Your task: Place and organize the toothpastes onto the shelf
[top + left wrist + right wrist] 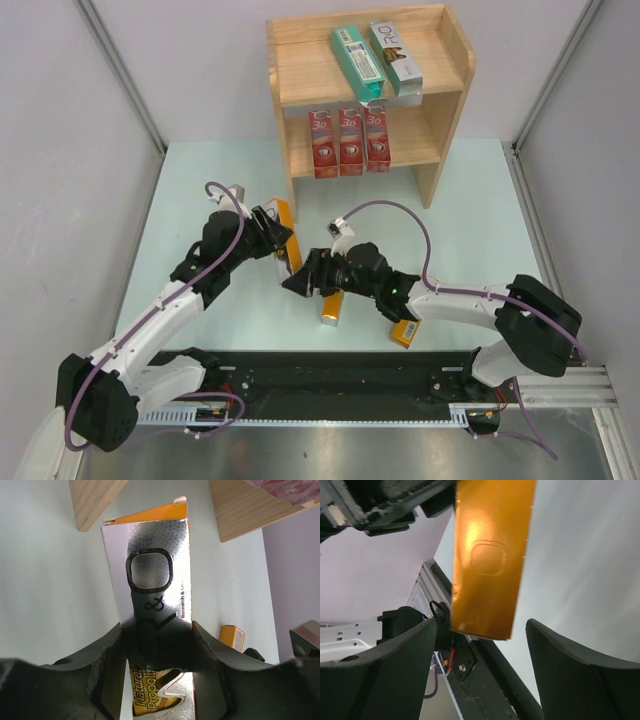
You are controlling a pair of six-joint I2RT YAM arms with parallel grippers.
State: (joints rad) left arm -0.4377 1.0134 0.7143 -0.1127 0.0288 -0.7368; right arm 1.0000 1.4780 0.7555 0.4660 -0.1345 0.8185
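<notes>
My left gripper is shut on a silver and orange "R.O" toothpaste carton, held above the table in front of the shelf. The right gripper is open at that carton's lower end, its fingers either side with gaps showing. A teal carton and a silver carton lie on the top tier. Three red cartons stand on the lower tier. Two orange cartons lie on the table under the right arm.
The shelf's side panels reach down to the table at the back. A black rail runs along the near edge by the arm bases. Grey walls close in both sides. One loose orange carton shows in the left wrist view.
</notes>
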